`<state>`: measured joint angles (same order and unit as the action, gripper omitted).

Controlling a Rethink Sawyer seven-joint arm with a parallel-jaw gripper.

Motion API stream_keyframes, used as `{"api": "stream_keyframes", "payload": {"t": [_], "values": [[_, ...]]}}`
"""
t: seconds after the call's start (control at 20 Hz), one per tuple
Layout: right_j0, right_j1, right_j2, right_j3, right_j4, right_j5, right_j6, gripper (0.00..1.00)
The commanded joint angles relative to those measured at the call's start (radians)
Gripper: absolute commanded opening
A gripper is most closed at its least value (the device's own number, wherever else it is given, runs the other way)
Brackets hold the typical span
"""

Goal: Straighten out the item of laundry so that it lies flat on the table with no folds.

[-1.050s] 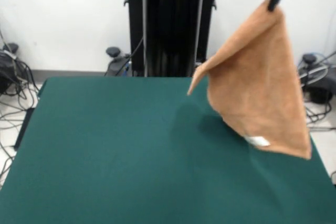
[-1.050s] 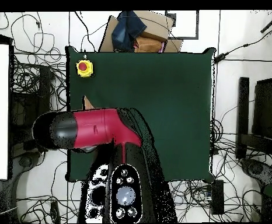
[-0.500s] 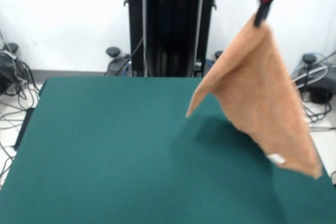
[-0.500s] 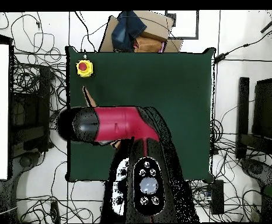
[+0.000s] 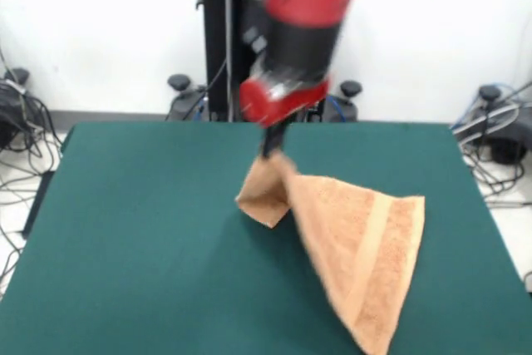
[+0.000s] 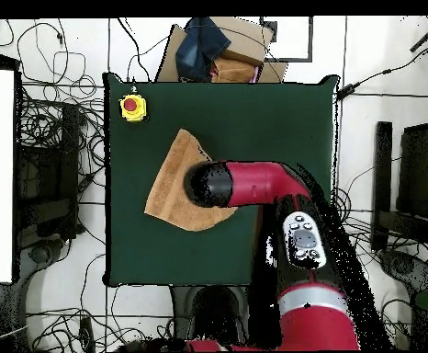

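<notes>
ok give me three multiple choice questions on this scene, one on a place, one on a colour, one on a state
1. Where does the light orange-tan terry-cloth towel mostly lie?
A. on the dark green felt table
B. on the floor
C. hanging wholly in the air

2. What colour is the round button at the table's corner in the overhead view?
A. blue on white
B. red on yellow
C. green on black

3. What state is the towel in?
A. flat, no folds
B. rolled into a tube
C. one end lifted by the hand, bunched there

Key: 1 A, most of the towel rests on the table; 2 B, red cap on yellow base; 3 C, the cloth peaks and folds under the hand.
</notes>
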<state>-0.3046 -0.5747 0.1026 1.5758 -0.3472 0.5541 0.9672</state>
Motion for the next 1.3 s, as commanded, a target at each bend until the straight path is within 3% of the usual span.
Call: {"api": "stream_keyframes", "payload": {"t": [0.05,0.45,0.65,0.95,1.3], "values": [[-0.087,0.222,0.045,-0.169,-0.187,-0.097,-0.091,0.00],[-0.174,0.340,0.170,-0.298,-0.267,-0.065,-0.170,0.00],[-0.165,0.378,0.158,-0.346,-0.309,-0.094,-0.128,0.00],[-0.214,0.451,0.216,-0.410,-0.345,-0.101,-0.176,0.00],[-0.213,0.471,0.164,-0.461,-0.385,-0.073,-0.131,0.00]]}}
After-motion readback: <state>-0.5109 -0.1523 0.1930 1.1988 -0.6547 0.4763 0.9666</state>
